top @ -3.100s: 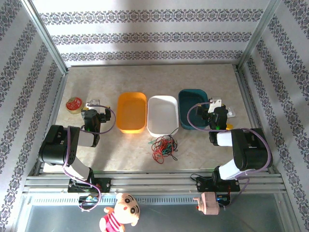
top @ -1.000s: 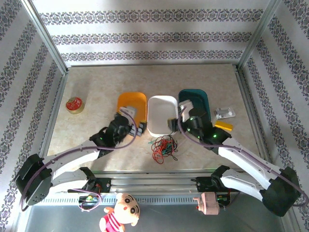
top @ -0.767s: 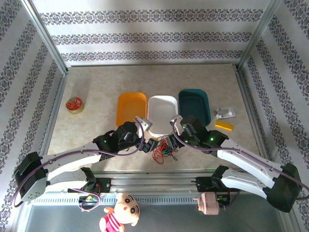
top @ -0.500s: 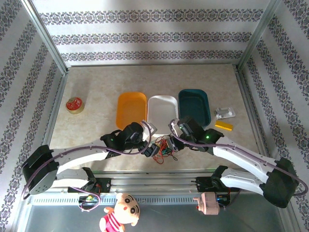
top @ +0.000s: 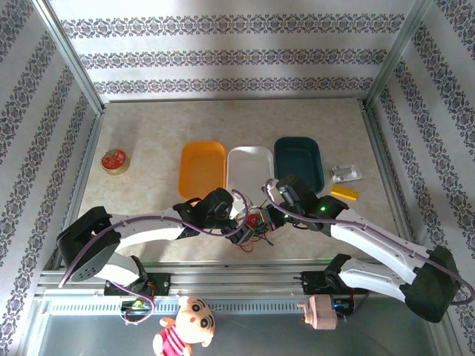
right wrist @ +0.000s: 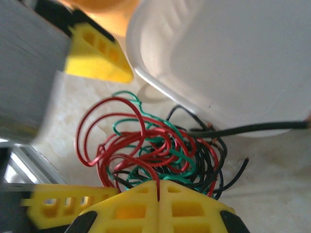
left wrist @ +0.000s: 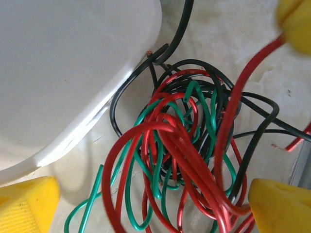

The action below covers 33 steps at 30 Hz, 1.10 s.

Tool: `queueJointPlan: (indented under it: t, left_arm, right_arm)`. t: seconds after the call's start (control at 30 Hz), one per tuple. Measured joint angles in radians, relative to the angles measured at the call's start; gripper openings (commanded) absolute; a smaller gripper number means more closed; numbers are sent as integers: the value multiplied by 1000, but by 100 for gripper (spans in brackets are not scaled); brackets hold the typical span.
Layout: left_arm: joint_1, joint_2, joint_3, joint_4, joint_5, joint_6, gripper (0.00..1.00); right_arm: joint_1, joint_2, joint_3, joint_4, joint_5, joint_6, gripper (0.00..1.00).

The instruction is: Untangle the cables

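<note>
The cables (top: 256,227) lie as one tangle of red, green and black strands on the table just in front of the white tray (top: 249,175). My right gripper (right wrist: 159,191) is shut on one red strand at the near edge of the tangle (right wrist: 160,145); that red strand (left wrist: 233,111) rises toward its yellow finger. My left gripper (left wrist: 155,208) hangs open over the tangle (left wrist: 184,145), one yellow fingertip (left wrist: 26,204) on each side and nothing pinched. In the top view the left gripper (top: 241,228) and the right gripper (top: 269,216) meet over the pile.
An orange tray (top: 202,170), the white tray and a teal tray (top: 298,159) stand in a row behind the tangle. A tape roll (top: 114,160) sits far left; a yellow piece (top: 344,194) and a clear item (top: 346,173) lie at right.
Both arms have swung in from the trays and are now over the tangle. The right gripper has closed on a red strand; the left has stayed open.
</note>
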<state>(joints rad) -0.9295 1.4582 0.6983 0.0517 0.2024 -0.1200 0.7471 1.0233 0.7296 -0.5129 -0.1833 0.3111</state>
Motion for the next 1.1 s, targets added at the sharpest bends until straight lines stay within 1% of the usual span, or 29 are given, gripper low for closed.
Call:
queueJointPlan:
  t: [0.23, 0.5, 0.7, 0.93, 1.1]
  left_arm:
    - [0, 52, 0, 73, 0, 0, 99]
    - [0, 113, 0, 126, -4, -2, 100]
    - [0, 150, 0, 183, -20, -17, 90]
    - [0, 190, 9, 254, -42, -29, 70]
    - [0, 228, 9, 272, -56, -31, 67]
  right_arm:
    - [-31, -65, 97, -8, 14, 0, 0]
    - [-51, -103, 193, -6, 96, -3, 0]
    - [-51, -141, 268, 11, 218, -22, 0]
    - [-54, -193, 276, 65, 360, -30, 0]
    - [-64, -229, 316, 140, 452, -48, 0]
